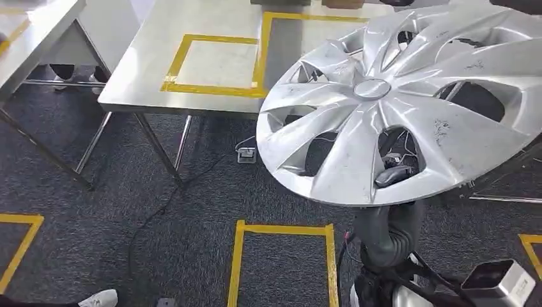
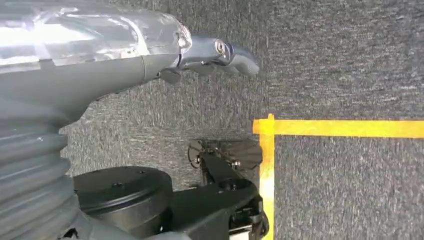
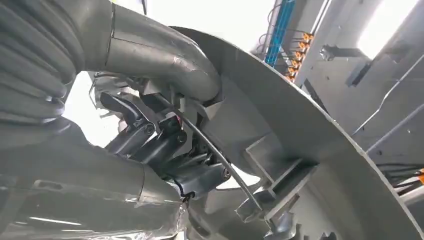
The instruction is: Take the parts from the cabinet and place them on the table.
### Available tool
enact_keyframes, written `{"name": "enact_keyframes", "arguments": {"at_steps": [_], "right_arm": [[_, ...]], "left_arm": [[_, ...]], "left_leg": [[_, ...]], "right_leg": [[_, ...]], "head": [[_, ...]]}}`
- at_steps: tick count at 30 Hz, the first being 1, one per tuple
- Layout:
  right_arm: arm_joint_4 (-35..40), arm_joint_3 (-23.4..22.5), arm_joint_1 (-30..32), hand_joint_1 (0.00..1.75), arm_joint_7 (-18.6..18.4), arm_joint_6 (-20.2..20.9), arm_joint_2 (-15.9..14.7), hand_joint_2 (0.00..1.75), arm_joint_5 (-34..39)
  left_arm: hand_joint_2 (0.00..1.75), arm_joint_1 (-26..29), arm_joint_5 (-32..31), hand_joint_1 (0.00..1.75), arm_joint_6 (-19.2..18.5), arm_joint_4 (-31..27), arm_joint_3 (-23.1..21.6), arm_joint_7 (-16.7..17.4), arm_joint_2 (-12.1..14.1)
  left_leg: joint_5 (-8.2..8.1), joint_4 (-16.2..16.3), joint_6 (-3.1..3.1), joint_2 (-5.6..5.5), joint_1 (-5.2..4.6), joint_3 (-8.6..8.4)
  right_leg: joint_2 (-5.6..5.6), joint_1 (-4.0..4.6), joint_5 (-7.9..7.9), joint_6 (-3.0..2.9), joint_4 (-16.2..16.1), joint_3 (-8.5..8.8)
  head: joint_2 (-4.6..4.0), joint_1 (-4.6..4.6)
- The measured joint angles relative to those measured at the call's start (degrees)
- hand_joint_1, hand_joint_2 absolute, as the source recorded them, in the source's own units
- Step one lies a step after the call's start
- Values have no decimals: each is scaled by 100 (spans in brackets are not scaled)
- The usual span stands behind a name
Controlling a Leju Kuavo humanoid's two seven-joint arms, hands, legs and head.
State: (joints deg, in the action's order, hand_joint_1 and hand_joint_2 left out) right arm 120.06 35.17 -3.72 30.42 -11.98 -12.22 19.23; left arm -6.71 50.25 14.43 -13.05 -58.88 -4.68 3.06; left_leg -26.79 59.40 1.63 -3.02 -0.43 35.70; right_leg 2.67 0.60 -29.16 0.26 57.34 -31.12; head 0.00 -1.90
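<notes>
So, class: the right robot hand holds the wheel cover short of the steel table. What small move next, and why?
Probably carry the wheel cover forward over the table, towards a yellow taped box. The right robot hand grips it, and it hangs partly over carpet.

silver hubcap (image 1: 409, 102); yellow tape (image 1: 214, 64) — grey carpet (image 1: 128, 211)

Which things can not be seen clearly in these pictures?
- Right hand: head view, mostly behind the wheel cover.
- Wheel cover rim: cut off by the head view's right edge.
- Table far side: cut off at the top edge.
- Left hand fingers: left wrist view, partly hidden by its cover.
</notes>
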Motion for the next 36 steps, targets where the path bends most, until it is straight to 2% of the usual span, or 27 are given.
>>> {"name": "enact_keyframes", "arguments": {"at_steps": [8, 36], "right_arm": [[0, 0, 5, 175, 72, 72, 0, 175, 133], [-11, 28, 45, 175, 162, 107, 61, 175, 31]], "left_arm": [[175, -2, 15, 0, 0, 0, 0, -15, 9], [175, -4, 175, 0, -105, 0, 0, 9, 48]], "left_leg": [[-20, -7, -28, 77, 2, -13], [-32, -8, -19, 68, -13, -8]], "right_leg": [[67, -2, -10, -24, 9, -2], [69, -17, -15, -26, -7, 1]], "head": [[0, 15], [0, 9]]}}
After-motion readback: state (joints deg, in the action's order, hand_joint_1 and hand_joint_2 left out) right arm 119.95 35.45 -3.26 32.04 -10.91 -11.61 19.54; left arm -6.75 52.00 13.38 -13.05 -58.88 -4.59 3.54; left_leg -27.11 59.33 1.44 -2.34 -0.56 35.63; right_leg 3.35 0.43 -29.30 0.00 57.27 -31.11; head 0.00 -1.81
